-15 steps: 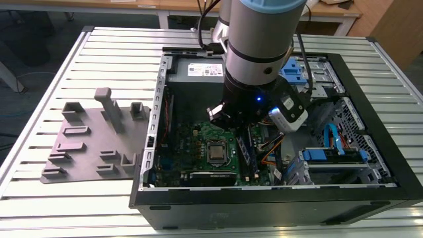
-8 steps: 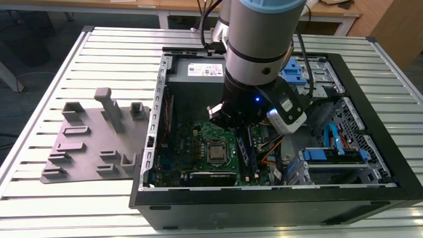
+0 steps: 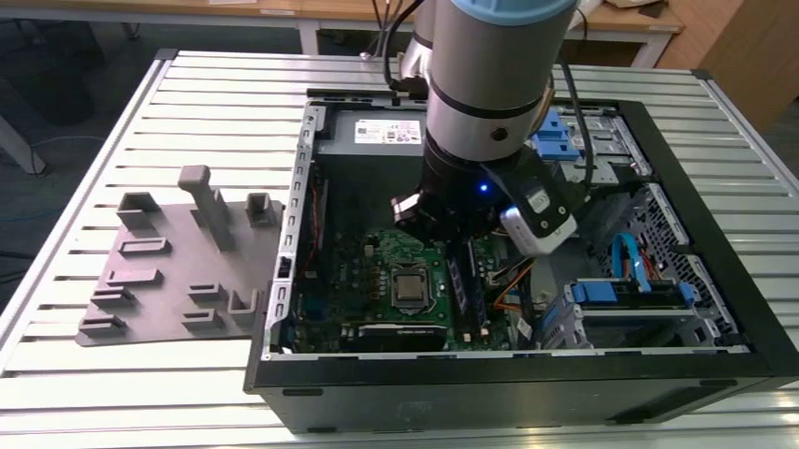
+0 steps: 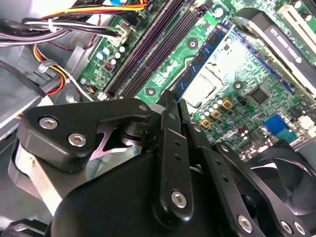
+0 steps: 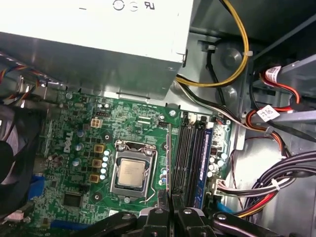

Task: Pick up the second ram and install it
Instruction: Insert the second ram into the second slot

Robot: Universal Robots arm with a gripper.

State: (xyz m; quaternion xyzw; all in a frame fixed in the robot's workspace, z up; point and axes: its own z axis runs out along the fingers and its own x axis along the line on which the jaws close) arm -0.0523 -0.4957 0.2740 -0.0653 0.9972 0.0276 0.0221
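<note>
Nearby, second ram [image 5: 169, 158] gripped edge-on, fingers [image 5: 170, 213] closed, empty slots [image 5: 190, 153] alongside

Even, bright overhead light falls on the slatted surface [image 3: 150, 103], which shows pale glare. Beneath the tool [image 5: 170, 210] the case interior [image 3: 362, 187] lies in shadow. The tool's near links look slightly soft in the second wrist view.

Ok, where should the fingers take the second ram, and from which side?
Pinch its two flat faces along the upper long edge, coming from above. The second ram stands on edge in the gripper, so that leaves its lower edge free for the memory slots.
</note>
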